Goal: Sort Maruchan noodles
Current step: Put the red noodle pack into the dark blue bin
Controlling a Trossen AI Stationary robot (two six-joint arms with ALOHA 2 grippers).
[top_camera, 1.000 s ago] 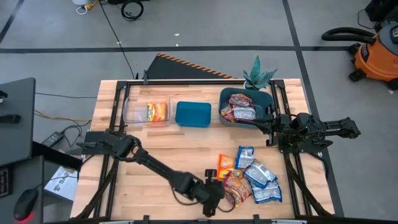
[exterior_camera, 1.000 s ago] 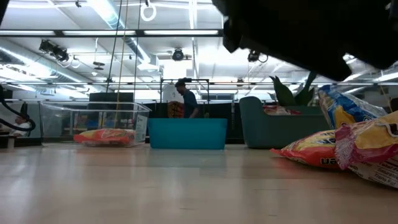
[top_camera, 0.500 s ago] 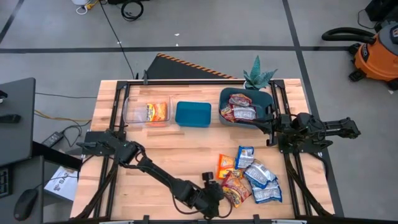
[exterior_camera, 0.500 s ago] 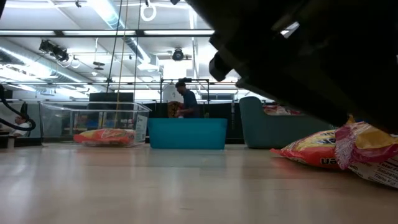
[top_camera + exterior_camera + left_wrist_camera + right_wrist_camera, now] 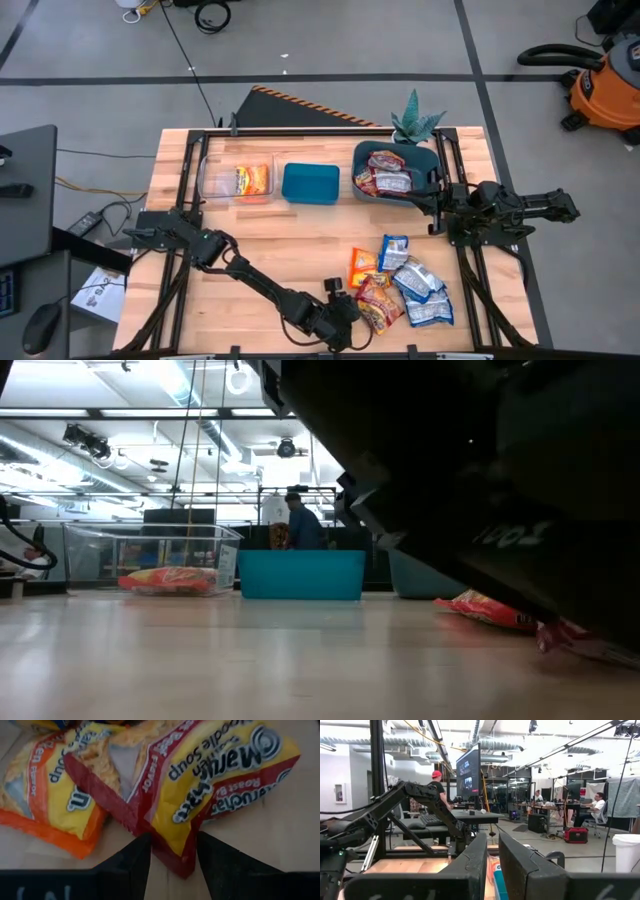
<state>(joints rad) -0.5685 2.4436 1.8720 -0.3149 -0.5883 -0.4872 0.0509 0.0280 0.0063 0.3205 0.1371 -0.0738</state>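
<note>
Behind the wooden table (image 5: 300,240) is a big workshop room with grey floor, and a person (image 5: 300,525) stands far in the background of the low view. On the table's far side stand three bins in a row: a clear bin (image 5: 212,180) with one orange packet inside, a blue bin (image 5: 310,184), and a teal bin (image 5: 365,160) with some red-silver packets. The loose pile of noodle packets (image 5: 405,285) lies on the near right part of the table (orange, red and blue ones, overlapping each other). The left gripper (image 5: 172,855) is low at the pile's left edge; its fingers are a little apart, on both sides of the edge of a red-yellow packet (image 5: 200,775), beside an orange packet (image 5: 45,795). The right gripper (image 5: 492,865) waits at the table's right edge near the teal bin, fingers with a narrow gap, holding nothing.
</note>
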